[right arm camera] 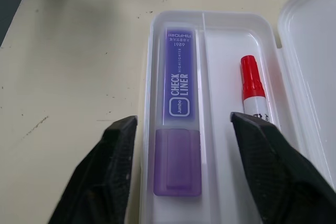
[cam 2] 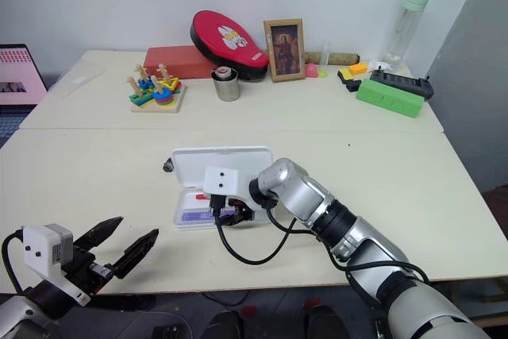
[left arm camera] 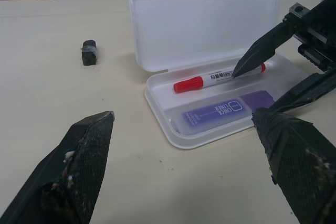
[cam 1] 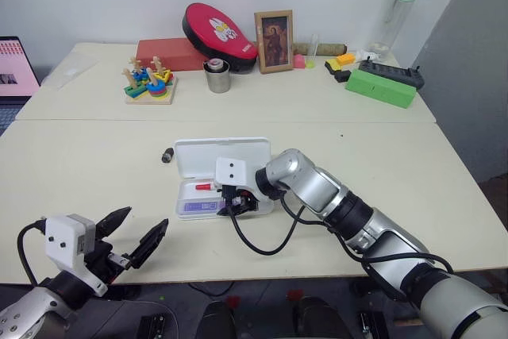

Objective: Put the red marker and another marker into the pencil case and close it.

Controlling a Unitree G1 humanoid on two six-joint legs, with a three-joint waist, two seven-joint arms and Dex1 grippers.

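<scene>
Illumination is bright, even and diffuse from overhead. The cream-coloured desk (cam 1: pixel 381 156) carries only faint, soft shadows. The white plastic hinged pencil case (left arm camera: pixel 210 30) shows mild sheen on its open lid, without harsh glare. In the wrist views, the near black fingers (right arm camera: pixel 105 182) are blurred, while the lilac-purple flat highlighter (right arm camera: pixel 181 108) stays sharp.

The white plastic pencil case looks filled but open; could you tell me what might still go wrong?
1. The right gripper has open fingers inside the white plastic pencil case, astride the lilac highlighter and near the red-capped white marker; withdrawing could drag either out.
2. The light case may slide when the raised lid gets pushed shut.
</scene>
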